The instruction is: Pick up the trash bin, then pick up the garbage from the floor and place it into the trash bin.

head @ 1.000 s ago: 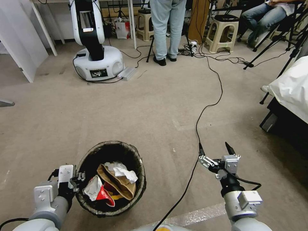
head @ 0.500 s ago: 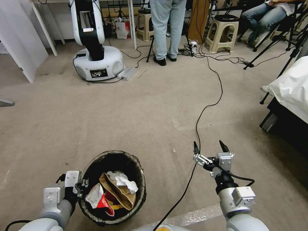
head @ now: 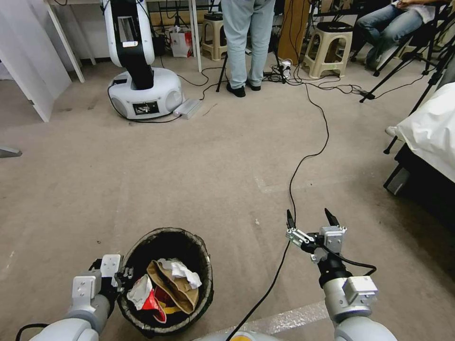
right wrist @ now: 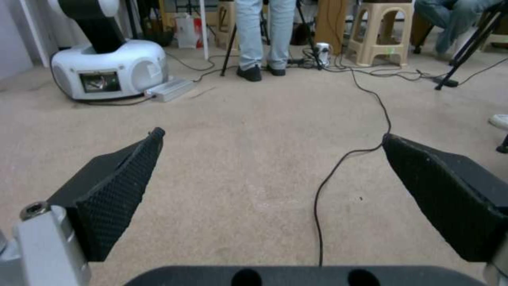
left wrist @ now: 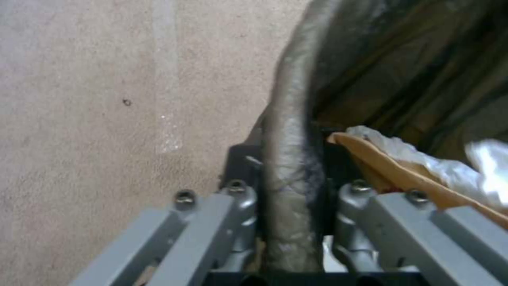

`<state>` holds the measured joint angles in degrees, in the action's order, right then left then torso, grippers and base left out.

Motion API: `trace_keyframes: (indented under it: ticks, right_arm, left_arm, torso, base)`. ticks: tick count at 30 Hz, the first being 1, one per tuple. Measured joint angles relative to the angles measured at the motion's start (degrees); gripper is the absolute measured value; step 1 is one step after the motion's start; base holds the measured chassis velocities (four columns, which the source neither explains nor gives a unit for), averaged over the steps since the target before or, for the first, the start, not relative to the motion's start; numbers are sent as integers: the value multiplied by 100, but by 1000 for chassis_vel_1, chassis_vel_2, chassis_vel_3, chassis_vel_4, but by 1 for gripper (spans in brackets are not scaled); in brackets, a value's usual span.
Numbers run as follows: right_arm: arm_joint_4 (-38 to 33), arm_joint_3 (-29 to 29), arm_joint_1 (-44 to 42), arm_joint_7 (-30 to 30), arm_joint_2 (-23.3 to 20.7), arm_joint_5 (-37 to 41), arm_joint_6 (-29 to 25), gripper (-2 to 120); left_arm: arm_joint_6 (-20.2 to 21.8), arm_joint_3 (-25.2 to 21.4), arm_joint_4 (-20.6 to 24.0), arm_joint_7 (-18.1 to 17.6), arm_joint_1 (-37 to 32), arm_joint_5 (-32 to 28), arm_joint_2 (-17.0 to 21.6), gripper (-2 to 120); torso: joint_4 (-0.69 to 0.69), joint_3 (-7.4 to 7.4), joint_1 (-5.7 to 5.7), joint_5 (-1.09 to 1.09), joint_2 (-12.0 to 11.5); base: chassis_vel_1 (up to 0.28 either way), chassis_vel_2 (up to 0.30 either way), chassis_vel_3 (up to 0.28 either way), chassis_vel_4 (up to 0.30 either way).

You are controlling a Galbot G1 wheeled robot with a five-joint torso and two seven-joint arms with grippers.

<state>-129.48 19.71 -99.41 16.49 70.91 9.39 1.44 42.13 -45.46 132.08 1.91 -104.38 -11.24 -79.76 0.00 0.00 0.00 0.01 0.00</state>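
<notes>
Gripping trash bin (head: pixel 142 316) rim, left pincer (head: pixel 124 274), right pincer (head: pixel 310 219) spread

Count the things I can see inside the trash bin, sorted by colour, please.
Brown paper bag: 1
White crumpled paper: 1
Red-and-white packet: 1
Yellow wrapper: 1
Total: 4 in the trash bin, its rim held by the left gripper.

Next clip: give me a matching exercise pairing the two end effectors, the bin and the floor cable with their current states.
Things:
1. left end effector
2. right end effector
3. round trash bin with dark liner
4. black cable

States:
A. holds paper bag and wrappers
B. open, empty
C. lying on carpet
D. clamped on bin rim

Pairs: 1-D, 2-B, 3-A, 4-C
</notes>
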Motion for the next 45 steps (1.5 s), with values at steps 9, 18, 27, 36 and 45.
trace_keyframes:
  ticks: [9,18,27,36,45]
  right_arm:
    - [2,-50,8,2,-4,-6,0,100]
    - [-20,-43,8,6,-15,-8,3,100]
    - [-66,-35,7,17,-11,-4,7,100]
    - [-92,248,-226,-130,32,-186,-292,100]
    - [-215,683,-703,-235,178,-254,-619,100]
  left_arm:
    - [1,-37,72,-22,85,-90,-19,60]
    - [1,-221,295,-77,123,-376,-35,95]
    - [0,-383,604,-639,101,-1094,-151,100]
    - [-2289,-602,851,-996,-392,-850,-560,100]
    - [-3566,-346,931,-874,-605,-306,-785,100]
  torso:
    - [0,0,0,-1,0]
    - [0,0,0,0,0]
    - [-1,0,0,-1,0]
    - [2,0,0,1,0]
    - [-3,0,0,-1,0]
  base:
    - [0,0,0,0]
    - [0,0,0,0]
    - [0,0,0,0]
    - [0,0,0,0]
    - [0,0,0,0]
